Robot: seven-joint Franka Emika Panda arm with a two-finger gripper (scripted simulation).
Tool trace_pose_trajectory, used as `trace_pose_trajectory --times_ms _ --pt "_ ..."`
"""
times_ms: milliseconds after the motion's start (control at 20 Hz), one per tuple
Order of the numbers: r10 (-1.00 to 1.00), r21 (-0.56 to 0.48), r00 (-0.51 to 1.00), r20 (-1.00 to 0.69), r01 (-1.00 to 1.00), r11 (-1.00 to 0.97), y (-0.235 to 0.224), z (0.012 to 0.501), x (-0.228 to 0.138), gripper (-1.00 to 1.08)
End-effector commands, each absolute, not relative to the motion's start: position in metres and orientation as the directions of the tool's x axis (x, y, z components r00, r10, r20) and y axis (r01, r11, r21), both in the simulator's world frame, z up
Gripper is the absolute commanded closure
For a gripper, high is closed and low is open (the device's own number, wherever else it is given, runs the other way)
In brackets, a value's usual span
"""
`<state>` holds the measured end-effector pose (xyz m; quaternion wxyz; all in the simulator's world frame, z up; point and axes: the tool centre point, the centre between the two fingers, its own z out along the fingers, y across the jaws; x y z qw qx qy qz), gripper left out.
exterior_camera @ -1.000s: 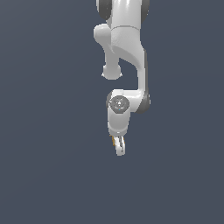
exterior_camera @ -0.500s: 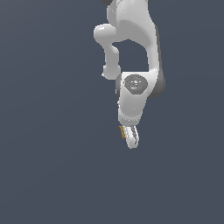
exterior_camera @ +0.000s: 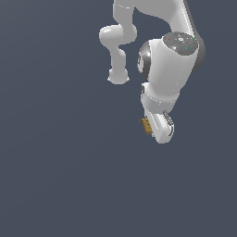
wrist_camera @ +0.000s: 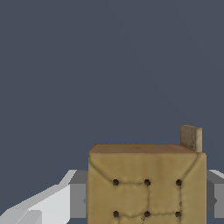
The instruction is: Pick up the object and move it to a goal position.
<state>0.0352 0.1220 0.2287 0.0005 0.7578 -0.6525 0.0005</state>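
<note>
text: none readable | labels: none | numbers: none

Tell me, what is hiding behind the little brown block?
Behind the block, grey fingers show on both sides, holding it. Beyond is only plain dark background. The block covers the fingers' inner faces, so those can't be seen.

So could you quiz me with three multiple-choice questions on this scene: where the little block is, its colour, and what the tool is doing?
1. Where is the block?
A. lying on the floor
B. between the tool's fingers
C. on top of the arm

2. What colour is the block?
A. tan-brown
B. bright blue
C. green

3. What state is the tool in?
A. wide open and empty
B. shut on the block
C. out of sight

Answers:
1 B: the wrist view shows a finger at each side of the block.
2 A: its face is tan with dark dots.
3 B: the fingers flank it and the exterior view shows the block at the tool.
</note>
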Motion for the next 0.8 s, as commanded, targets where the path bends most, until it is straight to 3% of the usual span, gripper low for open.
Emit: trace_pose_trajectory --times_ms 0,350,750 --pt "-0.989 0.0 0.148 0.002 -0.989 -0.148 0.135 0.257 0.035 1.08" --pt "-0.989 0.0 0.149 0.002 -0.989 -0.149 0.167 0.319 0.037 1.08" --pt "-0.989 0.0 0.151 0.001 -0.989 -0.151 0.186 0.355 0.039 1.08"
